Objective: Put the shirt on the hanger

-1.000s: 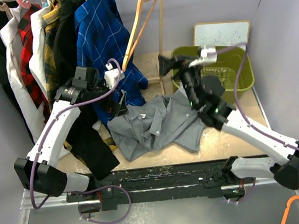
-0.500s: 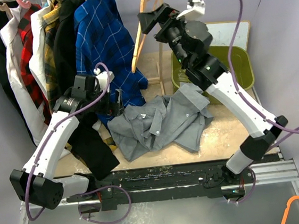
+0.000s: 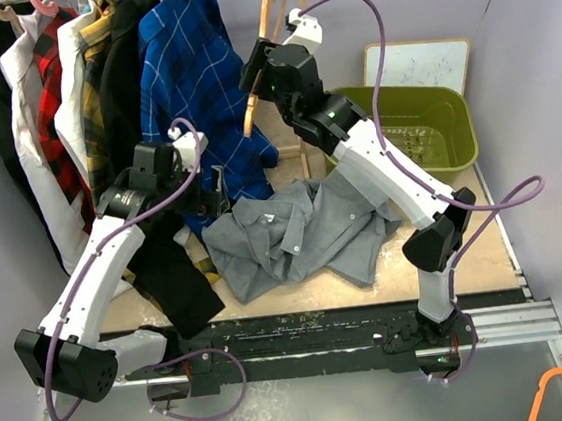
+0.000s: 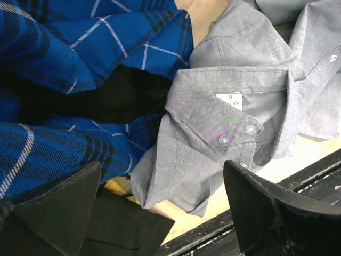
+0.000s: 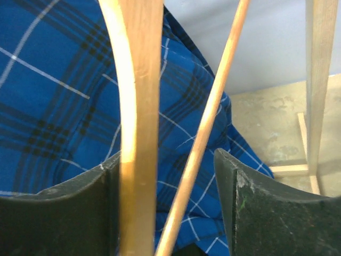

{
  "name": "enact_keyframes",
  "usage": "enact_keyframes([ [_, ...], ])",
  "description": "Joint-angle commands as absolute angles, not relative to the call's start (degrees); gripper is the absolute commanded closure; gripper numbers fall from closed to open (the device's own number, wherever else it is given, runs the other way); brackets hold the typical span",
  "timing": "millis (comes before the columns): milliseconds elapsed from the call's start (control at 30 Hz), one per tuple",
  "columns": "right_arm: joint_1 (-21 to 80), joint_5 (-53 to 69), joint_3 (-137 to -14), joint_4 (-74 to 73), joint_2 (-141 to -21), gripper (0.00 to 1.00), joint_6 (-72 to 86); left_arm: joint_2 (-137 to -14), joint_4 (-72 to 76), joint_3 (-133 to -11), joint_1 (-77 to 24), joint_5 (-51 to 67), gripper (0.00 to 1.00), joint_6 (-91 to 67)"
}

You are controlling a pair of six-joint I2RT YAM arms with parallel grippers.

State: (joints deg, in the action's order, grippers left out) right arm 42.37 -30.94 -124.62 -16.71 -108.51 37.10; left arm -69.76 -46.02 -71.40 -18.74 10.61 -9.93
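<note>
The shirt [image 3: 303, 230] lies crumpled on the worktop [image 3: 486, 249], soft and limp; its stiffer collar [image 4: 213, 114] looks the best hold. The left gripper [image 4: 160, 181] hangs wide above it. The right gripper [image 5: 166, 165] straddles the light, rigid hanger [image 5: 139, 106], unclosed.

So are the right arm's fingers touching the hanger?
Cannot tell. Right wrist view shows the hanger between the open fingers, close beside one, contact unclear.

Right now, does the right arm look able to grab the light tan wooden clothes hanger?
Probably yes. The right gripper is open, and the shoulder and thin crossbar of the light tan wooden clothes hanger stand between its fingers with nothing in front; the blue windowpane-check shirt hangs behind them.
</note>
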Motion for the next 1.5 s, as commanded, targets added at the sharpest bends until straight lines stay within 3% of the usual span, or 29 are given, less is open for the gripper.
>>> enact_keyframes([
  [0,42.8,-35.0,-128.6,-18.7,-107.5,0.42,35.8,-67.6,-43.7,-71.1,-18.3,10.4,0.01,-10.4],
  [133,42.9,-35.7,-127.7,-19.7,-107.1,0.69,34.9,-67.4,-43.4,-70.8,-18.3,10.2,0.01,-10.1],
  [233,43.0,-34.5,-127.9,-20.6,-107.0,1.0,33.1,-67.3,-43.3,-70.7,-18.4,10.6,0.01,-10.0],
  [400,43.0,-26.6,-122.4,-13.0,-102.5,1.0,23.5,-67.3,-43.8,-70.2,-18.6,12.3,0.01,-9.5],
  [933,43.7,-22.2,-109.3,-1.7,-89.5,1.0,8.3,-74.2,-48.4,-73.9,-29.0,4.2,0.01,-7.7],
  [1200,43.6,-20.4,-85.1,3.3,-70.8,1.0,6.2,-86.7,-51.1,-85.0,-29.0,3.4,0.01,-19.9],
  [1467,43.5,-21.2,-71.8,-1.4,-58.7,1.0,11.1,-97.3,-53.9,-93.0,-29.5,6.4,0.13,-24.3],
])
